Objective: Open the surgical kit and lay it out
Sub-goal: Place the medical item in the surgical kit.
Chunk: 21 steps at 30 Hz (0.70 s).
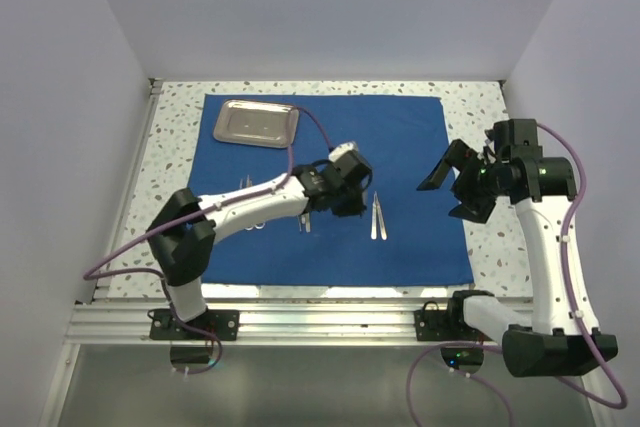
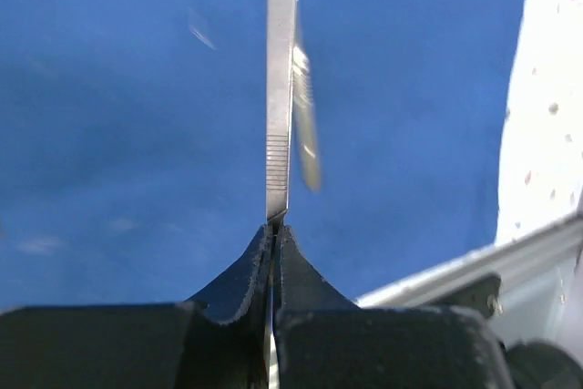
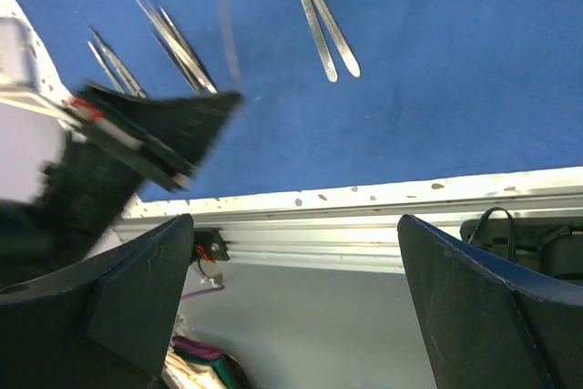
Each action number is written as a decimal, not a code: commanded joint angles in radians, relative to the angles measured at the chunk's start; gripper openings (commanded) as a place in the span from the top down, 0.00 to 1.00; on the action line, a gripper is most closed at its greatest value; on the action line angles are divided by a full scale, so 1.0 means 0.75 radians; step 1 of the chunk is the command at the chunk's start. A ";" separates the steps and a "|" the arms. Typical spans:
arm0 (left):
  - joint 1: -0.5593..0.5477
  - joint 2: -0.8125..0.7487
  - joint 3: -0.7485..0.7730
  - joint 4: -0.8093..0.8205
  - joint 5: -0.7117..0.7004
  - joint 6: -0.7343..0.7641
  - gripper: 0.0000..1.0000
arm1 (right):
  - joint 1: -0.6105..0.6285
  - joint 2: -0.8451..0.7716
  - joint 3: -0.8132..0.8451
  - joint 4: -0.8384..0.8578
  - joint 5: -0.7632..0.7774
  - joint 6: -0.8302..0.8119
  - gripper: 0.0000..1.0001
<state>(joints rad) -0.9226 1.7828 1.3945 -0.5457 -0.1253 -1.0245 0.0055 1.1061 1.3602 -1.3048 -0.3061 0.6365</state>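
Steel tray [image 1: 256, 123] is noted at the far-left corner of the flat-spread blue cloth [image 1: 410, 142], left gripper [image 2: 275, 236] is recorded mid-cloth clamped on a thin steel instrument [image 2: 280, 88], two scalpel handles are laid just to its right, and right gripper [image 1: 462, 183] is observed over the cloth's right edge, jaws spread wide.

cloth [image 1: 400, 137] spread on table [image 1: 175, 137]. tray [image 1: 256, 123] on its far-left corner. two scalpel handles mid-cloth, just right of left gripper [image 2: 274, 228], tool [image 2: 281, 88] in its jaws. loose tools [image 3: 187, 56] left of that, under the arm. right gripper [image 3: 291, 252] above cloth's right edge.
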 commanded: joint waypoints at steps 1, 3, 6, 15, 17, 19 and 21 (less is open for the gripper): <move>-0.085 0.069 0.075 0.104 -0.129 -0.209 1.00 | 0.001 -0.037 0.021 -0.164 -0.023 0.002 0.02; -0.136 0.108 0.074 0.134 -0.132 -0.227 1.00 | 0.011 -0.070 -0.001 -0.164 -0.021 0.000 0.02; -0.181 0.169 0.045 0.185 -0.132 -0.270 1.00 | 0.021 -0.108 -0.034 -0.177 -0.021 -0.006 0.02; -0.199 0.247 0.106 0.135 0.026 -0.297 0.34 | 0.029 -0.194 -0.022 -0.230 0.034 -0.033 0.02; -0.212 0.198 0.151 0.077 0.008 -0.268 0.33 | 0.029 -0.225 -0.042 -0.216 0.038 -0.031 0.02; -0.216 0.109 0.200 -0.010 -0.066 -0.236 0.33 | 0.029 -0.252 -0.042 -0.181 0.030 -0.029 0.01; -0.216 0.031 0.241 -0.092 -0.188 -0.166 0.33 | 0.029 -0.260 -0.020 -0.144 -0.005 -0.024 0.02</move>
<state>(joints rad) -1.0756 1.9541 1.4883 -0.5194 -0.1463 -1.2125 0.0216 0.9348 1.3304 -1.3392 -0.2817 0.6285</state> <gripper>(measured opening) 0.671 0.985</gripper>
